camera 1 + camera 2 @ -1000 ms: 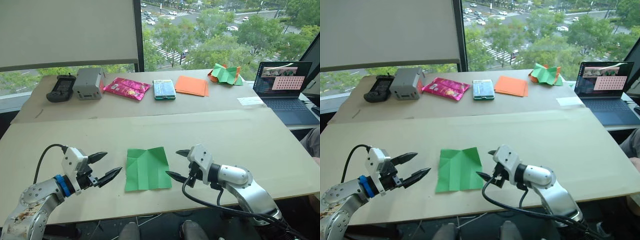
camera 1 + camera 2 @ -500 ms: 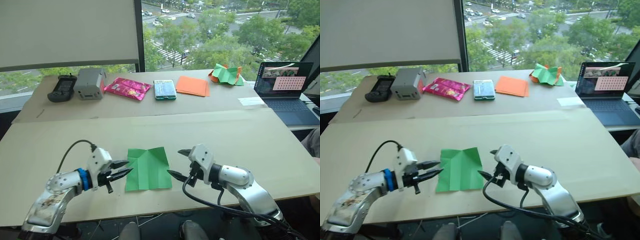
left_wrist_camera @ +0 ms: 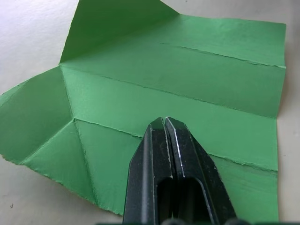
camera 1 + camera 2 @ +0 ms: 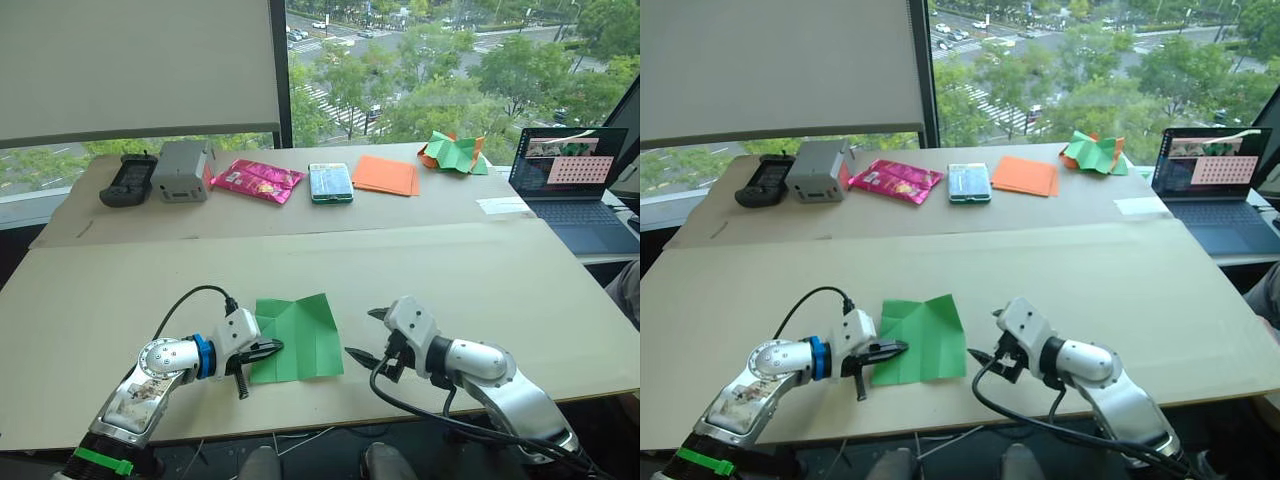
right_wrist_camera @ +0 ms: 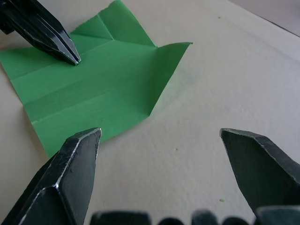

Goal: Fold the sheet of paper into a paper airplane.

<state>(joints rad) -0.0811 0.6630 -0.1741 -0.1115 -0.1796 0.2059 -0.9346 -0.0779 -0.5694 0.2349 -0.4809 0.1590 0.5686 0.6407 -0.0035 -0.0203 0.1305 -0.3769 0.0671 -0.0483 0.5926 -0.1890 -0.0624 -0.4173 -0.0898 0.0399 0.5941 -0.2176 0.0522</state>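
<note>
Sheet of paper (image 4: 296, 337): lies flat on the near worktop (image 4: 480, 280), between the two hands; it is bright green, creased along its length, with its far corners opened out and one corner lifting slightly.
Left hand (image 4: 268, 348): fingers pressed together, tips resting on the sheet near its left edge (the left wrist view shows the closed tips sitting on the paper between two creases, with no paper between them).
Right hand (image 4: 368, 334): fingers spread wide, just beside the sheet's right edge, apart from it and holding nothing.
Stage: an early fold, judging by the creases; no pointed wedge has formed yet.
Risk, sliding: the closed left tips press on one small spot only, so a sideways push from the right hand could pivot the sheet around that spot and throw the creases out of line.
Risk, missed pickup: the right edge lies nearly flush with the worktop, so spread fingers coming in too high would close on air, and too low would scrape the board and shove the paper.
Risk, tearing: thin paper pinned under hard tips may crumple if dragged.
Background: flat orange sheets (image 4: 386, 174), a crumpled green-and-orange paper heap (image 4: 452, 152), a pink packet (image 4: 257, 180) and a laptop (image 4: 575, 185) sit well apart on the far worktop (not part of this job).
</note>
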